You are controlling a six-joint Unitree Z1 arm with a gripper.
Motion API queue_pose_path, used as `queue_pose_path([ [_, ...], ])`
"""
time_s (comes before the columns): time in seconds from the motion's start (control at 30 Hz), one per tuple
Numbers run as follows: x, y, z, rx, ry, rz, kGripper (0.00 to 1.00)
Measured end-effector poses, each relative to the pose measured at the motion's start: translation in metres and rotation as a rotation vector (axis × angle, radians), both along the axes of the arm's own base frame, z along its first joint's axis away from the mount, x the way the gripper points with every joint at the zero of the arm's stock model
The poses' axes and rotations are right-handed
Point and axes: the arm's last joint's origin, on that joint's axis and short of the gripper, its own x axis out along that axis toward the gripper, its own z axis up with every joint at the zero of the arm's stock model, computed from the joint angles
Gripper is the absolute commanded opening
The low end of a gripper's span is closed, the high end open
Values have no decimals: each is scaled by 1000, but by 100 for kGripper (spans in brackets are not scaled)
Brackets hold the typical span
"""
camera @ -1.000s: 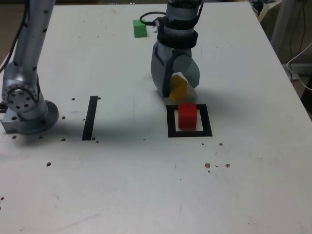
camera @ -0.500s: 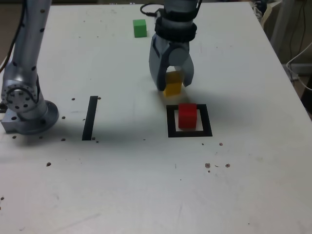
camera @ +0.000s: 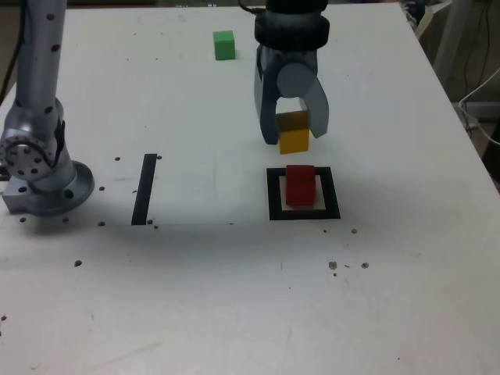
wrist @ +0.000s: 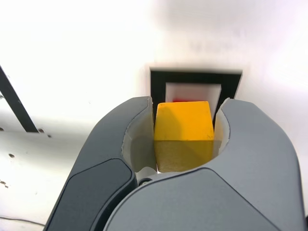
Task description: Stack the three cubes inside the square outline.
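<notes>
Gripper (camera: 294,131) holds the yellow cube (camera: 294,141) above the table (camera: 406,297), its jaws closed onto two opposite sides as far as the block allows, with no gap seen between cube and pads. The red cube (camera: 300,186) sits within the square outline (camera: 326,212), toward the middle of the table in the exterior view. The green cube (camera: 224,45) rests alone near the table's far edge, to the exterior view's left of the arm (camera: 292,30). A black strip (camera: 144,189) lies between the arm's base (camera: 48,183) and the outline.

In the wrist view the yellow cube sits between the fingers (wrist: 101,137), a sliver of red showing past it inside the border.

The cubes look light, stiff and hardly fragile, their matte, flat faces likely to give fair grip. Yellow is best kept by two opposite upright faces, pinched squarely, its underside free to meet red's top. A skewed hold could let it pivot, and a knock could shift the light red block. Green, standing apart, appears to offer clear side faces for the same pinch. With only red in the outline, stacking yellow looks to be the step in hand.
</notes>
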Motion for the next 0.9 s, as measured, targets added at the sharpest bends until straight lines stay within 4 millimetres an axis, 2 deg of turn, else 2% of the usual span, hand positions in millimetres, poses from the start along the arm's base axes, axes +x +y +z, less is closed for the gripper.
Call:
queue_pose_path([
  [0.33,-1,-33,5,-12,-17,-114,11],
  [0.7,0,-47,-5,-20,-27,-136,11],
  [0.9,6,-47,-11,-15,-44,-135,14],
])
